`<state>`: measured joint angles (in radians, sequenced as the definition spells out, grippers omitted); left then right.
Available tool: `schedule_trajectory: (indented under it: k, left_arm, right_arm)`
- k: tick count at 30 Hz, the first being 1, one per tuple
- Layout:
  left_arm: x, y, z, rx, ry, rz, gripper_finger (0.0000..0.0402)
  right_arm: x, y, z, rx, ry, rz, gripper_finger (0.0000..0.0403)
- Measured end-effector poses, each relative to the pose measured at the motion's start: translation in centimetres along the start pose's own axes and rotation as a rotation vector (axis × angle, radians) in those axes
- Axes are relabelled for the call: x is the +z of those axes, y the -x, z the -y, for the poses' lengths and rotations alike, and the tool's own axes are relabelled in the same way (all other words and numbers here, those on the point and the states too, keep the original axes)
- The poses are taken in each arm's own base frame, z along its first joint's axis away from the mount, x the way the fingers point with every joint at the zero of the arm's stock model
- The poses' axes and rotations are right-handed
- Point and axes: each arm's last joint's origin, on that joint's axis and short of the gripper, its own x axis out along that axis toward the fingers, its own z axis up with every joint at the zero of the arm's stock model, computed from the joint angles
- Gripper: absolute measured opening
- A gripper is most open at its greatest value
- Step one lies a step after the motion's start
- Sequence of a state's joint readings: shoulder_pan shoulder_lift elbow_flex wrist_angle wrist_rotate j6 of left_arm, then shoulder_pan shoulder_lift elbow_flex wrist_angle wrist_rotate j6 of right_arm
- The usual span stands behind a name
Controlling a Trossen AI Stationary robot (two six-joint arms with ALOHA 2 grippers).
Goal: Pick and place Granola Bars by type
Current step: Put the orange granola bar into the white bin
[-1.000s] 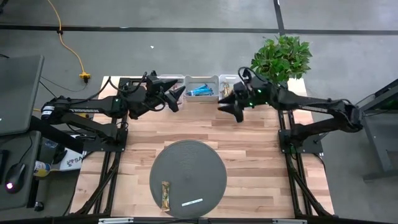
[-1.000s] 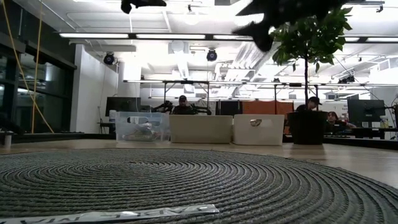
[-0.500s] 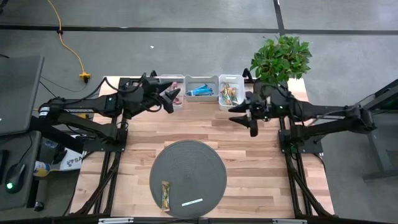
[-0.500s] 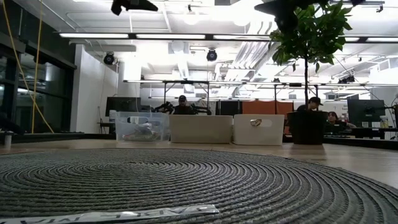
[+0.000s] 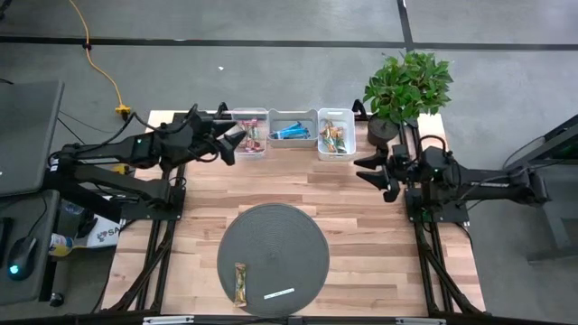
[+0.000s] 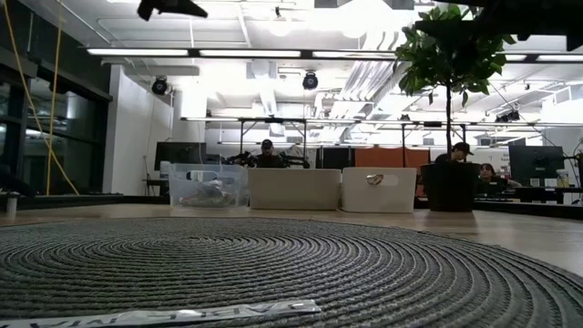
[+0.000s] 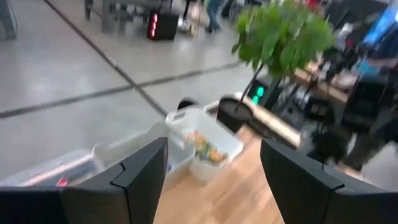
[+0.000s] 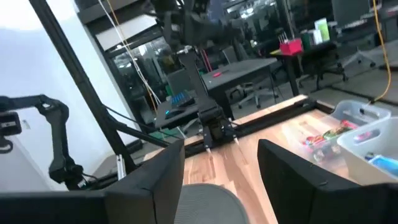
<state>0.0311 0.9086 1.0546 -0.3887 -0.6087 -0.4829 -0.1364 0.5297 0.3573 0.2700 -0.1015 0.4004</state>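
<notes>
One granola bar [image 5: 240,283] lies on round woven mat [image 5: 274,233], near its front edge, beside white label strip [image 5: 279,293]. Behind mat: three bins [image 5: 293,132] w/ sorted bars, potted plant [image 5: 408,83] at right. Left gripper [image 5: 229,150] and right gripper [image 5: 383,177] both agape, empty, apparently above table.

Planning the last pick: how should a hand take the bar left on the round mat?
Grip the bar across its narrow width at mid-length, coming straight down. It lies flat on the mat, long axis running toward and away from the bins, so its long edges face left and right. The white strip lies apart from it, so a top approach looks clear.
</notes>
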Motion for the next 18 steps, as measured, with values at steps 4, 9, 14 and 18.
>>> schedule_trajectory:
  k: [4,9,14,18]
  left_arm:
    - [-0.8,0.9,-0.3,-0.012,-0.017,-0.086,0.0253]
    - [-2.4,2.0,-0.1,-0.029,-0.039,-0.220,0.0253]
    - [-4.2,3.4,0.4,-0.056,0.005,-0.371,0.0253]
    - [-5.2,4.5,0.7,-0.049,0.126,-0.458,0.0253]
  right_arm:
    - [0.0,0.6,0.0,-0.020,0.047,-0.009,0.0189]
    - [-0.3,0.8,0.1,-0.024,0.060,-0.045,0.0188]
    - [-0.4,0.8,0.1,-0.029,0.056,-0.057,0.0188]
    - [-0.5,0.8,0.1,-0.032,0.059,-0.066,0.0189]
